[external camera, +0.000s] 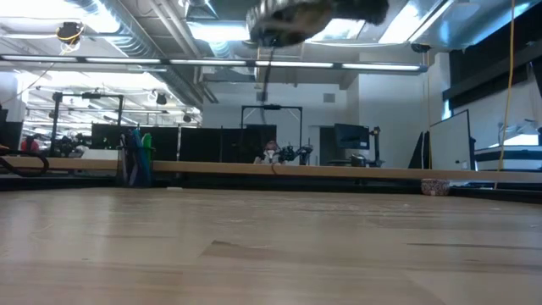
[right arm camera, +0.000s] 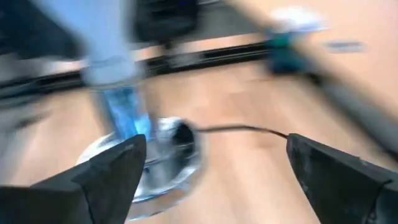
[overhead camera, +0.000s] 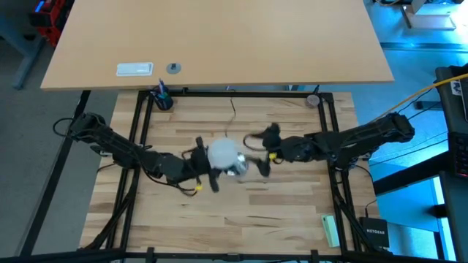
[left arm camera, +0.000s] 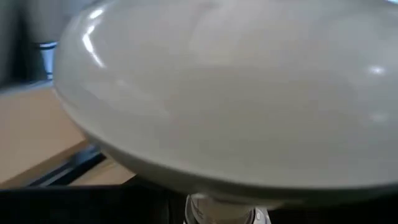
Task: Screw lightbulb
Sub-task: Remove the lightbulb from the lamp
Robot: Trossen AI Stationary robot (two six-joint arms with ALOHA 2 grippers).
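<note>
Lightbulb [overhead camera: 224,154] held above mid-counter [overhead camera: 219,219] in my left hand [overhead camera: 205,166], which is closed on it, dome up and screw base [left arm camera: 224,210] pointing down at the silver socket [overhead camera: 238,169] just beneath. My right hand [right arm camera: 214,165] hovers beside the socket, fingers spread and holding nothing. Threading looks barely begun; whether the base has entered the socket I cannot tell. A blue holder [overhead camera: 162,98] with pens stands at the far frame.

A pale wooden counter [overhead camera: 219,219] lay inside a black frame [overhead camera: 140,117]. A dark cup with blue pens [overhead camera: 162,97] stood at its far left corner, a small round thing [overhead camera: 313,100] at the far right, and a green object [overhead camera: 331,230] near right.
</note>
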